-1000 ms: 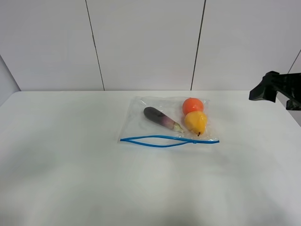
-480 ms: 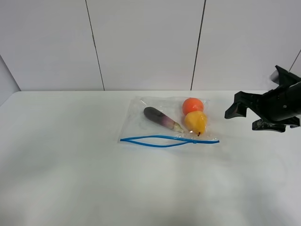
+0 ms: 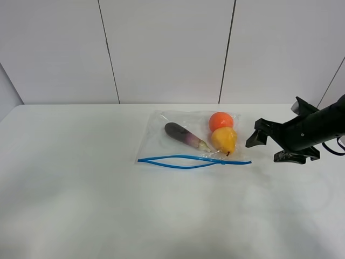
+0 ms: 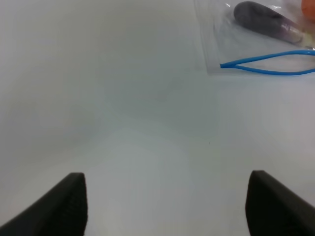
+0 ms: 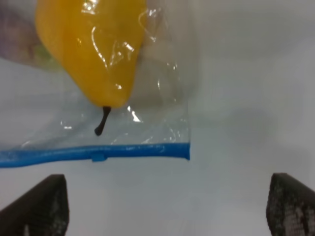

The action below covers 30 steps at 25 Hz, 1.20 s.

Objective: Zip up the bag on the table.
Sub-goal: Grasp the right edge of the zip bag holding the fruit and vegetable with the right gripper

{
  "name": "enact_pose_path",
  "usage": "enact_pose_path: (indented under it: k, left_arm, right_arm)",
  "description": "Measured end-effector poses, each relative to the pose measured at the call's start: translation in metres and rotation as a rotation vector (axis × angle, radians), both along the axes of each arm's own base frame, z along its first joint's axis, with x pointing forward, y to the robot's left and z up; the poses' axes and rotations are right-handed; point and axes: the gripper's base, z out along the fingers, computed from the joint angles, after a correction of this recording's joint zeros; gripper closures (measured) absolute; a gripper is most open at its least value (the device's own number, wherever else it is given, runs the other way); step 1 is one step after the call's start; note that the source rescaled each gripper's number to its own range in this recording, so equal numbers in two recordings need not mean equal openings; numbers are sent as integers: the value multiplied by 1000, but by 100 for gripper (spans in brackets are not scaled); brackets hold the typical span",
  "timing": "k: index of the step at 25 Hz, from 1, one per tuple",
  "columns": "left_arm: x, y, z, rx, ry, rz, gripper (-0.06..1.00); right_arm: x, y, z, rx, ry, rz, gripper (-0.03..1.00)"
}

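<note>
Moved: right gripper (image 3: 264,151) has come in from the far right edge of the exterior high view, lower and closer to the bag (image 3: 186,141); the bag and its contents lie as they did.
Left gripper (image 4: 172,201): fingers spread wide, holding nothing, over bare table (image 3: 81,189) left of the bag; not visible in the exterior view.
Bag position: flat on the table, a little right of centre, zipper edge toward the near side.
Zipper strip (image 3: 188,159): two blue strands gape apart on the left stretch and meet toward the right, so the left part looks unsealed.
Contents: purple aubergine (image 3: 183,135) left, orange (image 3: 221,120) far right, yellow pear (image 3: 224,139) just in front of it.
Handling: thin, crinkly film, likely light and slippery; the produce probably weighs it down but could roll.
Where to hold: likely the blue strip itself, pinning one end and pressing along it, not the loose film.
Right corner: strip ends squarely (image 5: 184,150), with a small tab (image 5: 98,157) on it near the pear's stem.
Right gripper state: jaws wide, empty, just right of that corner, not touching.
Writing: no brand, label or text readable anywhere.
</note>
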Motion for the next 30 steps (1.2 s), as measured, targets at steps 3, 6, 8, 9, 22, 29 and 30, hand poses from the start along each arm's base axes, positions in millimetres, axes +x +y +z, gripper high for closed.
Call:
enact_pose_path:
  k: [3, 6, 8, 9, 22, 29, 30]
  left_arm:
    - [0, 0, 0, 0, 0, 0, -6]
    - [0, 0, 0, 0, 0, 0, -6]
    - [0, 0, 0, 0, 0, 0, -6]
    - [0, 0, 0, 0, 0, 0, -6]
    - [0, 0, 0, 0, 1, 0, -6]
    - [0, 0, 0, 0, 1, 0, -6]
    - [0, 0, 0, 0, 1, 0, -6]
  right_arm:
    - [4, -1, -10, 4, 14, -22, 5]
    - [7, 0, -23, 31, 45, -33, 6]
    - [9, 2, -29, 52, 54, -36, 7]
    - [10, 3, -33, 67, 57, -39, 7]
    - [16, 8, -52, 141, 52, -31, 19]
    - [17, 8, -52, 139, 49, -33, 23]
    - [17, 8, -52, 139, 49, -35, 23]
